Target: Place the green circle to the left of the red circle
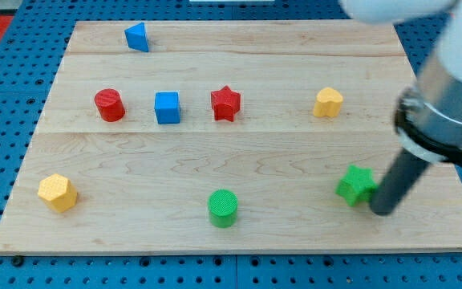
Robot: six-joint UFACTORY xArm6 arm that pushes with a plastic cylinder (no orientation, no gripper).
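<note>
The green circle [223, 207] stands near the board's bottom edge, a little left of centre. The red circle [110, 105] stands at the upper left of the board, far from it. My tip [381, 210] is at the lower right of the board, just right of a green star [356, 185] and almost touching it. The tip is far to the right of the green circle.
A blue cube [167, 107] and a red star [225, 103] stand in a row right of the red circle. A blue triangle [137, 37] is at the top left, a yellow hexagon [58, 193] at the lower left, a yellow block [328, 103] at the upper right. The wooden board [239, 152] lies on a blue pegboard.
</note>
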